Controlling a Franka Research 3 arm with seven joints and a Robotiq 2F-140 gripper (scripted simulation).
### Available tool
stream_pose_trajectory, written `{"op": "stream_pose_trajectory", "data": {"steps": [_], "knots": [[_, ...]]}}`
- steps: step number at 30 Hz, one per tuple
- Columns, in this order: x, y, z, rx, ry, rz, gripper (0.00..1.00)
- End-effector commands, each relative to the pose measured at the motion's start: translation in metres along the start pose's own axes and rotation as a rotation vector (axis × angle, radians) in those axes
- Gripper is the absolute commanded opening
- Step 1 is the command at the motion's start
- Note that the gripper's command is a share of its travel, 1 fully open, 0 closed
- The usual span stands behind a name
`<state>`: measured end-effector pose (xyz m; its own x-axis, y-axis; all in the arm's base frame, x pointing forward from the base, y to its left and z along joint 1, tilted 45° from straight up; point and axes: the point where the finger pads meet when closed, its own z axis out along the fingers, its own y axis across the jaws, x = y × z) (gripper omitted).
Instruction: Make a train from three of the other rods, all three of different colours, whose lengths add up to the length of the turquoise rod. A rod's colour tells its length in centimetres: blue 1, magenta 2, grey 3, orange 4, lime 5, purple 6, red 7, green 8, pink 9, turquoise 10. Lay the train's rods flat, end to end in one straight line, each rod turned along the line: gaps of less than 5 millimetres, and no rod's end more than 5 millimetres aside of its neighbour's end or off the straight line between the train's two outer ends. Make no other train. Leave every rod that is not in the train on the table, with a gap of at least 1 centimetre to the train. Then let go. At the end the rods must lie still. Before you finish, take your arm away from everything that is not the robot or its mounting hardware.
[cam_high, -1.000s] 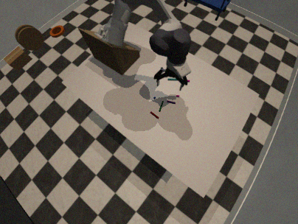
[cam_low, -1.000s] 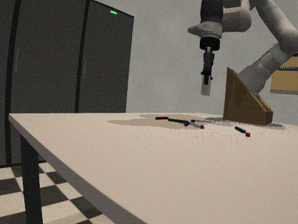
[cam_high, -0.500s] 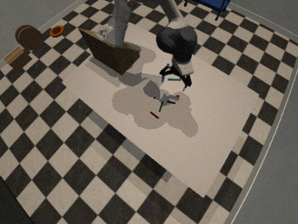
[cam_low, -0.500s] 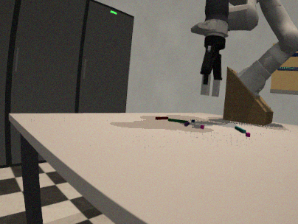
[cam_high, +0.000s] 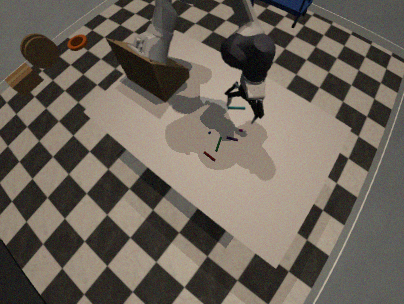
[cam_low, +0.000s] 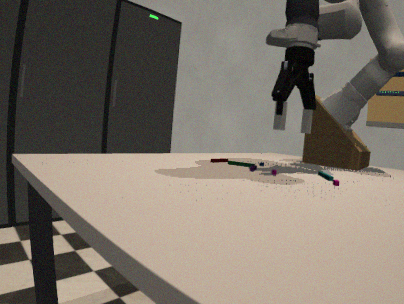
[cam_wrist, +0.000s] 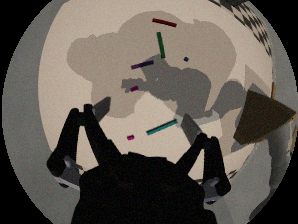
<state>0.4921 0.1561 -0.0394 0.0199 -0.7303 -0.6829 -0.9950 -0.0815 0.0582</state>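
Note:
The turquoise rod (cam_high: 236, 108) (cam_low: 326, 176) (cam_wrist: 162, 127) lies flat. One magenta rod (cam_low: 336, 183) (cam_wrist: 130, 137) lies near it, and another magenta rod (cam_high: 241, 130) (cam_low: 274, 172) (cam_wrist: 134, 89) lies nearer the purple rod (cam_high: 232, 139) (cam_low: 253, 168) (cam_wrist: 142, 65). The green rod (cam_high: 218, 144) (cam_low: 241, 164) (cam_wrist: 160, 45) has one end close to the purple rod, at an angle. The red rod (cam_high: 209, 156) (cam_low: 219, 160) (cam_wrist: 164, 22) lies beyond it. The small blue rod (cam_high: 209, 133) (cam_low: 261, 164) (cam_wrist: 186, 59) lies apart. My gripper (cam_high: 242, 112) (cam_low: 293, 123) (cam_wrist: 147, 112) is open and empty, high above the table.
The pale table top (cam_high: 270, 220) (cam_low: 150, 200) bears the rods. The arm's brown wedge-shaped base (cam_high: 150, 72) (cam_low: 330, 142) (cam_wrist: 262, 117) stands on it, at the right in the wrist view. The arm's shadow falls across several rods.

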Motion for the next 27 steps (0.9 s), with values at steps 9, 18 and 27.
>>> {"op": "stream_pose_trajectory", "data": {"steps": [9, 18, 27], "knots": [[-0.028, -0.01, 0.002, 0.012, -0.002, 0.303, 1.0], [-0.05, -0.016, 0.004, 0.011, -0.007, 0.465, 1.0], [-0.073, -0.021, 0.006, 0.009, -0.013, 0.624, 1.0]]}}
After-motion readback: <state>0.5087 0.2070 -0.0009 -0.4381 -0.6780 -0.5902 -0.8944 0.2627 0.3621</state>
